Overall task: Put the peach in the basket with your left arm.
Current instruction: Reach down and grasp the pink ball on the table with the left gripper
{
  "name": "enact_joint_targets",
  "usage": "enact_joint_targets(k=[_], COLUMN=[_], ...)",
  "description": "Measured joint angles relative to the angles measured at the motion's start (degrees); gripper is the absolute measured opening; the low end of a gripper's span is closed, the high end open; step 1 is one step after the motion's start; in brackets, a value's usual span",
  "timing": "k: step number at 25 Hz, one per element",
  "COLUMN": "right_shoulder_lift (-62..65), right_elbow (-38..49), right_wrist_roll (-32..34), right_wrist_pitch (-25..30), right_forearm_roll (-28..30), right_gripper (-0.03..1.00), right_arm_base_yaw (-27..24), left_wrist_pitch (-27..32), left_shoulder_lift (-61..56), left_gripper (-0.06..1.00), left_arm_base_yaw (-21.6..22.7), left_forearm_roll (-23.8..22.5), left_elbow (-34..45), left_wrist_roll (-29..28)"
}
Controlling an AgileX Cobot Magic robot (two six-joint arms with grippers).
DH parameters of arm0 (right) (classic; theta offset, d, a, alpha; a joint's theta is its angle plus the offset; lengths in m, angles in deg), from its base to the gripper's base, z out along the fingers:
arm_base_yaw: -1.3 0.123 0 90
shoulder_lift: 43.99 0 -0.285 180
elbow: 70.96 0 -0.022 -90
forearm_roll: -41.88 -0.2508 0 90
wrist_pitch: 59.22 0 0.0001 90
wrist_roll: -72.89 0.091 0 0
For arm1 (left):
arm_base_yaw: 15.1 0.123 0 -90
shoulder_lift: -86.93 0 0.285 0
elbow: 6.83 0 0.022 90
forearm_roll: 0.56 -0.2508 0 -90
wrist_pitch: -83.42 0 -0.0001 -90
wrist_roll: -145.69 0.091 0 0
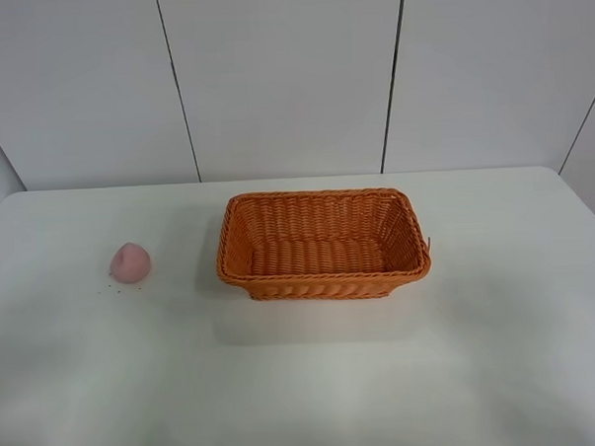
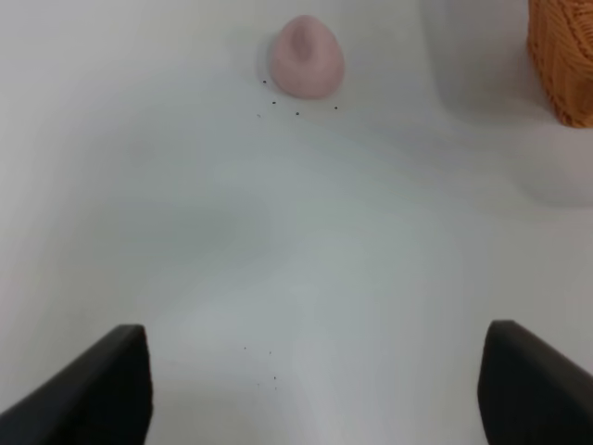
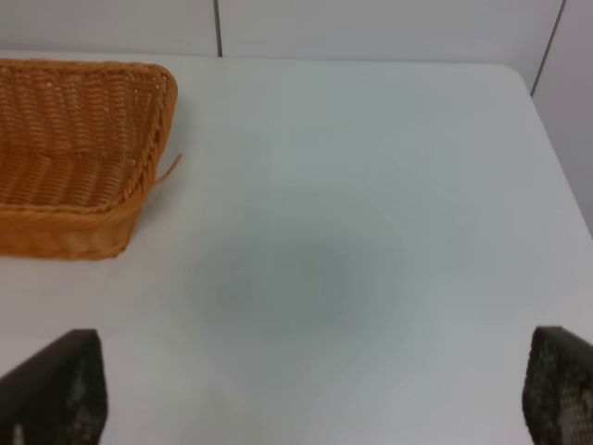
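The pale pink peach sits on the white table to the left of the basket, a hand's width from it. It also shows in the left wrist view, well ahead of my left gripper, which is open and empty with its two black fingertips wide apart. The orange-brown wicker basket stands empty in the middle of the table; a corner of it shows in the left wrist view and in the right wrist view. My right gripper is open and empty, to the right of the basket. Neither arm shows in the exterior high view.
The white table is backed by a white panelled wall. Tiny dark specks lie on the table by the peach. The table's right edge shows in the right wrist view.
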Motion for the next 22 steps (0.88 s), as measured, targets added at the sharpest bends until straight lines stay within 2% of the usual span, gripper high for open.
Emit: enact_joint_targets(k=[6, 9, 15, 22], right_shoulder_lift=[0.00, 0.00, 0.00, 0.00], right_elbow=[0.00, 0.00, 0.00, 0.00], right_wrist_roll=[0.00, 0.00, 0.00, 0.00], right_wrist_pitch=[0.00, 0.00, 0.00, 0.00], right_forearm_roll=[0.00, 0.00, 0.00, 0.00], right_gripper=[0.69, 0.69, 0.69, 0.69], right_arm_base_yaw=[0.00, 0.00, 0.00, 0.00], left_wrist_pitch=[0.00, 0.00, -0.61, -6.91], left_shoulder_lift=[0.05, 4.06, 26.93, 58.96], left_gripper=[0.75, 0.75, 0.75, 0.75], left_arm_base_yaw=[0.00, 0.00, 0.00, 0.00], left_forearm_roll=[0.00, 0.00, 0.00, 0.00], left_elbow=[-0.13, -2.45, -12.04, -26.39], left_wrist_roll=[0.11, 0.11, 0.17, 3.07])
